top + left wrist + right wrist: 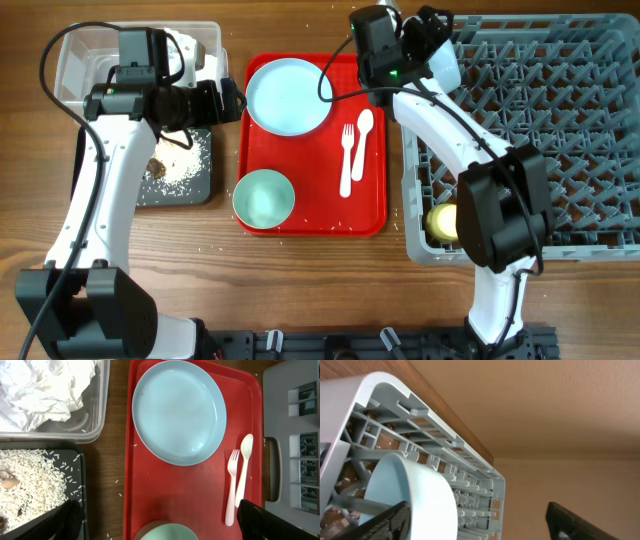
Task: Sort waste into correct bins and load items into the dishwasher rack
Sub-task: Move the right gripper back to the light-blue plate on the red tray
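Overhead view says you're roughly halfway: the napkin (45, 390) sits in the clear tub (80, 45) at the far-left corner of the desk, the rice and brown scraps (30, 480) are in the black tray (195, 185) just nearer, and the yellow cup (443, 220) is in the dishwasher rack (560, 130) on the right side. One pale bowl (415, 495) leans in the rack's far-left corner, with your right gripper (425, 40) spread wide around it, not squeezing as far as I can tell. Your left gripper (157, 505) hangs wide apart and empty over the red serving tray (310, 215) mid-desk, where the plate (288, 95), fork (347, 160), spoon (362, 135) and green bowl (263, 197) are left to load. Can't spot the red wrapper anywhere, and the right wrist view cuts off the pale bowl's bottom
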`<action>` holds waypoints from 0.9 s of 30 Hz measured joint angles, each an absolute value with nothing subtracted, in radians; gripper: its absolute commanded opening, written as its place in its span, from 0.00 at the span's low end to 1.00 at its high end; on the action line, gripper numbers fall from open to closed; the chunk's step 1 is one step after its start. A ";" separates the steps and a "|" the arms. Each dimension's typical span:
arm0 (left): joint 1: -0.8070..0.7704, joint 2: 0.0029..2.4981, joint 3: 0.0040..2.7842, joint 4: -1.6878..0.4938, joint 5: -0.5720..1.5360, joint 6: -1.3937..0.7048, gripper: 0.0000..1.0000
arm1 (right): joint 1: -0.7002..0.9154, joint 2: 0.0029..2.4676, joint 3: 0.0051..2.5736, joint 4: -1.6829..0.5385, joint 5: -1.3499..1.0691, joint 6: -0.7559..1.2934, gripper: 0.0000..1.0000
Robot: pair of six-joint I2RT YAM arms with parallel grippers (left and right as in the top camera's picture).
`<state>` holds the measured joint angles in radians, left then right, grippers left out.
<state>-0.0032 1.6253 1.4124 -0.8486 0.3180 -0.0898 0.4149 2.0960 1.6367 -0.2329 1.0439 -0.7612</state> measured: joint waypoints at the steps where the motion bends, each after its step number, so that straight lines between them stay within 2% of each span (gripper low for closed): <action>1: -0.003 1.625 1.412 -0.849 0.318 -0.090 1.00 | 0.415 2.096 1.637 -0.226 1.036 -0.758 1.00; 19: -0.003 1.625 1.412 -0.849 0.318 -0.090 1.00 | 0.421 2.074 1.638 -0.193 0.786 -0.569 1.00; 22: -0.003 1.625 1.412 -0.849 0.318 -0.090 1.00 | 0.438 2.032 1.641 -0.252 0.673 -0.488 1.00; 27: -0.003 1.625 1.412 -0.849 0.318 -0.090 1.00 | 0.469 1.985 1.649 -0.389 0.144 -0.296 1.00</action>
<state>-0.0032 1.6253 1.4124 -0.8486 0.3180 -0.0898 0.4686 1.9846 1.6493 -0.3885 0.1436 -0.2958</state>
